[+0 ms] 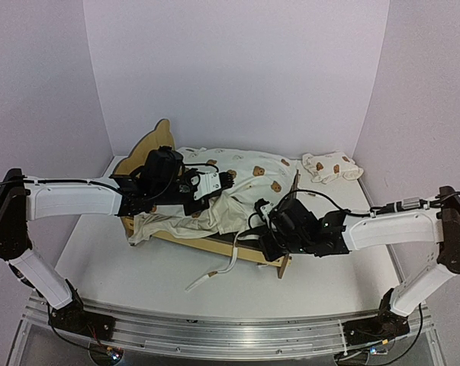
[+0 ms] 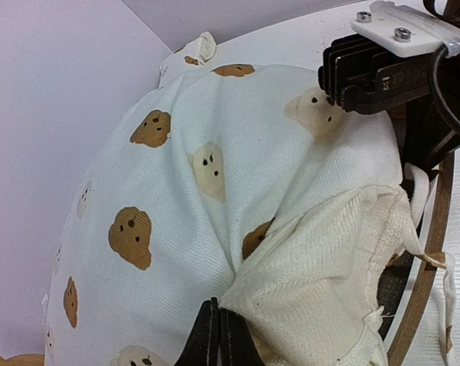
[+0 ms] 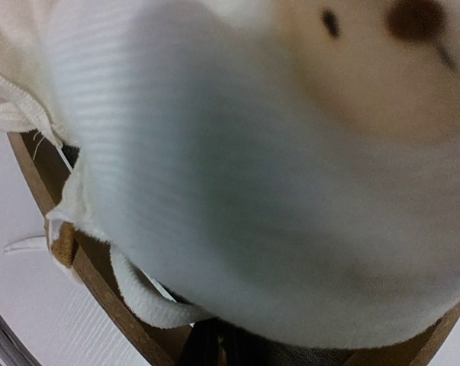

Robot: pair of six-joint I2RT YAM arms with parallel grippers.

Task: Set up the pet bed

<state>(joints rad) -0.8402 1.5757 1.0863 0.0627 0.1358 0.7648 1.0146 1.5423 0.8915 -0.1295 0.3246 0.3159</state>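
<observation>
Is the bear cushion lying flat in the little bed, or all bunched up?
Bunched up. The cushion is humped and wrinkled over the wooden frame, one edge flipped to show its plain underside.

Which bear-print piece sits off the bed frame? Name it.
The small pillow, alone on the table at the far right. The large mattress cushion is draped over the wooden frame.

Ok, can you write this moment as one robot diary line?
left fingers: shut on mattress cushion | right fingers: slightly open, beneath it | mattress cushion: bunched on bed frame | pillow: aside on table
</observation>
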